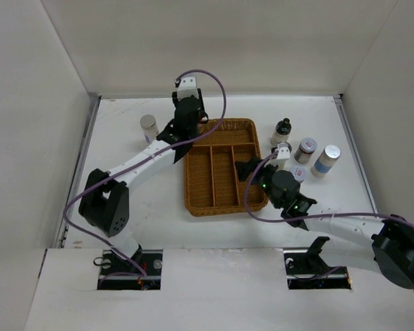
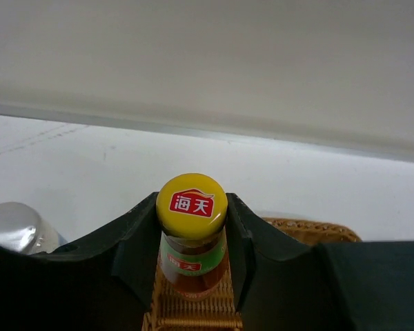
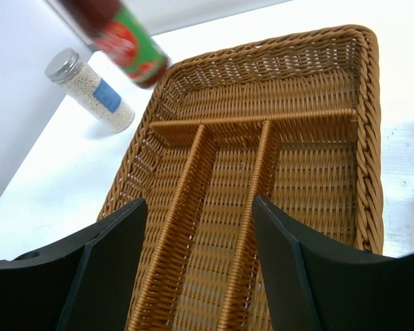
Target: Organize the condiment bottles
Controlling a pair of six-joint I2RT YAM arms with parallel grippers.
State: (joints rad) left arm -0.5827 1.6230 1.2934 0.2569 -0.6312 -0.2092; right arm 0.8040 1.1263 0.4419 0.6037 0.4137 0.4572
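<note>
**Condiment bottles (image 1: 305, 149): red one over the tray**

Across our desk (image 1: 152, 200), the wicker tray (image 1: 224, 210) sits central, with most of them just right of it. Our left pincer (image 2: 192, 256) grips the red sauce bottle (image 2: 192, 265) above the tray's far-left corner. Its long axis looks roughly vertical, yellow cap (image 2: 192, 201) toward the wrist, base down. Our right pincer (image 3: 199, 227) gapes wide, empty, further off.

Centre frame, the compartments of the wicker tray (image 1: 223, 183) lie open. Five bottles (image 1: 306, 149) crowd its right side. The left arm (image 1: 152, 160) and red sauce bottle (image 2: 192, 238) overhang its upper-left corner, with a lone spice jar (image 1: 149, 127) further left.
</note>
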